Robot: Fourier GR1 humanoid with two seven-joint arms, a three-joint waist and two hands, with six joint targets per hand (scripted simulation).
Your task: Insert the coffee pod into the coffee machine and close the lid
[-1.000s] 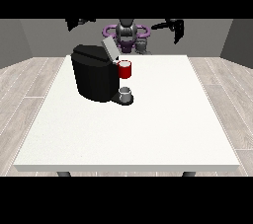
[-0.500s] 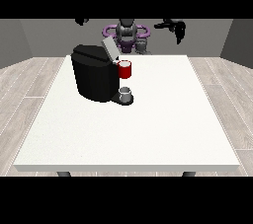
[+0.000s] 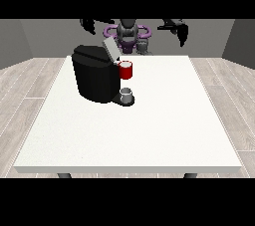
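- My work surface is a large white table [image 3: 149, 135], a plain square top that fills most of the view.
- Under its near edge I can see two dark legs [image 3: 63, 175].
- Around it lies a pale wood-plank floor [image 3: 20, 95].
- Far behind stands a grey wall [image 3: 45, 38].

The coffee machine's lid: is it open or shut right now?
Open. The grey lid stands tilted up from the top of the black coffee machine, above a red thing at the machine.
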